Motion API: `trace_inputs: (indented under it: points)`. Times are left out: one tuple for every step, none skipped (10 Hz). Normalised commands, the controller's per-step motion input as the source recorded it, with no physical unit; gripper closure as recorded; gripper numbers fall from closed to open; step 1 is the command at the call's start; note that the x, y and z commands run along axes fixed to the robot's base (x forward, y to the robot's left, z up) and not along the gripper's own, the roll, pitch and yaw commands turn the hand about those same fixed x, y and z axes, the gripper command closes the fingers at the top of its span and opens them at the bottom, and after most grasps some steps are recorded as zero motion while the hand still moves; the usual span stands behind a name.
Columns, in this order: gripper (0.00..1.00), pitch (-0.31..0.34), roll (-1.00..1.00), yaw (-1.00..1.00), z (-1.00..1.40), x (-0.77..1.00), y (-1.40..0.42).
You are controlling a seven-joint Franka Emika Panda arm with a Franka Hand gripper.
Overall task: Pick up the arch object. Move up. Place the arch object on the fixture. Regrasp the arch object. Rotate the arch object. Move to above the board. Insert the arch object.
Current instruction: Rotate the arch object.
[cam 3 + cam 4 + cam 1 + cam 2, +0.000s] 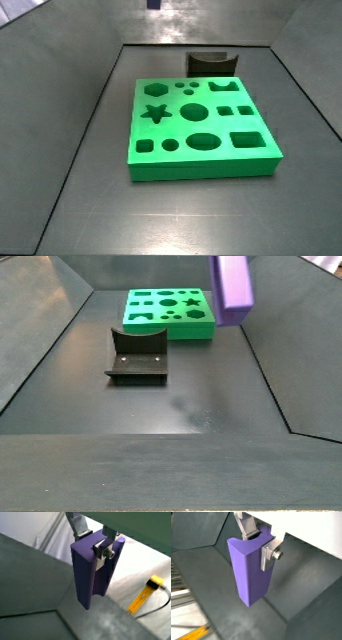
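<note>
The purple arch object (90,572) hangs long-end down between my fingers in both wrist views (248,567). My gripper (92,538) is shut on its upper end, one silver finger (270,553) on each side. In a side view the arch object (235,283) is high in the air near the frame's top, above the tray and beside the green board (170,312). The black fixture (139,354) stands on the floor with its curved dip empty; it also shows behind the board (201,125) in a side view (211,63). The gripper itself is out of frame in the side views.
Grey sloped tray walls (40,351) surround the floor. A yellow tool with a dark cable (145,594) lies outside the tray on a pale surface. The board has several dark cutouts, including a star (158,113) and an arch.
</note>
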Motion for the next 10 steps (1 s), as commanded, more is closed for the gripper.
trace_inputs:
  points:
    - [1.0,-0.094,-1.0,-0.03,0.04,-0.03,0.04]
    - [1.0,-0.104,-1.0,-0.04,0.03,-0.07,0.02]
    - [1.0,-0.106,-1.0,-0.05,0.02,-0.06,0.02]
    - [1.0,-0.104,-1.0,-0.05,0.02,-0.05,0.03]
    - [1.0,-0.098,-1.0,-0.06,0.02,-0.04,0.02]
    - [1.0,-0.098,-1.0,-0.07,0.01,-0.04,0.02]
    - [1.0,-0.098,-1.0,-0.07,0.02,-0.04,0.02]
    - [1.0,-0.099,-1.0,-0.08,0.02,-0.05,0.02]
    - [1.0,-0.1,-1.0,-0.08,0.02,-0.05,0.01]
    - [1.0,-0.106,-1.0,-0.08,0.01,-0.04,0.01]
